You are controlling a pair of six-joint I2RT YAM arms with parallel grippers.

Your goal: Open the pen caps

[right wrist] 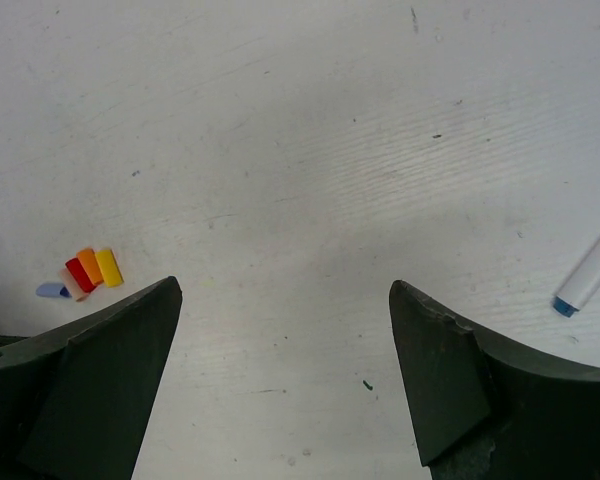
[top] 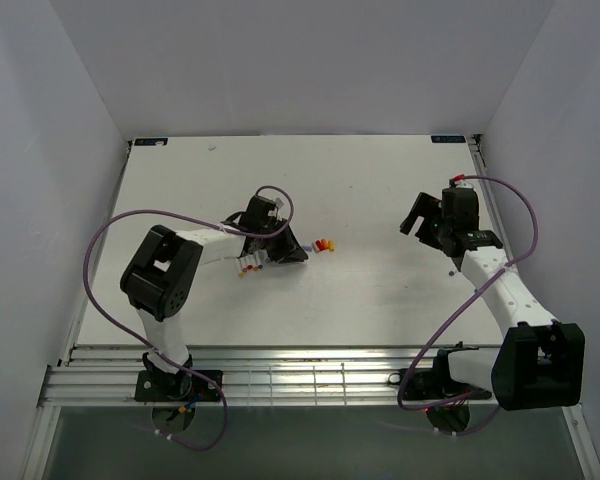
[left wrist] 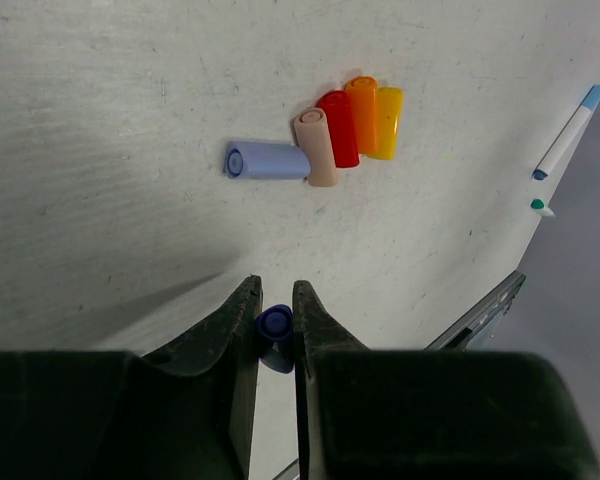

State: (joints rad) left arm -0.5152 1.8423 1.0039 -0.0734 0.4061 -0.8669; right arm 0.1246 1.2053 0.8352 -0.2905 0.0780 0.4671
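A row of loose pen caps (left wrist: 338, 128) lies on the table: light blue, beige, red, orange and yellow, side by side. They show as small coloured stubs in the top view (top: 325, 245) and at the left of the right wrist view (right wrist: 80, 272). My left gripper (left wrist: 275, 295) is shut on a dark blue cap (left wrist: 275, 322), seen end-on, a little short of the row. What is below that cap is hidden. In the top view the left gripper (top: 298, 252) is just left of the caps. My right gripper (right wrist: 285, 288) is wide open and empty over bare table at the right (top: 420, 222).
Several white pen barrels (top: 250, 264) lie under the left wrist. A white pen with blue ends (left wrist: 570, 132) lies far right, also seen in the right wrist view (right wrist: 590, 270). A small green bit (left wrist: 541, 207) lies near it. White walls enclose the table.
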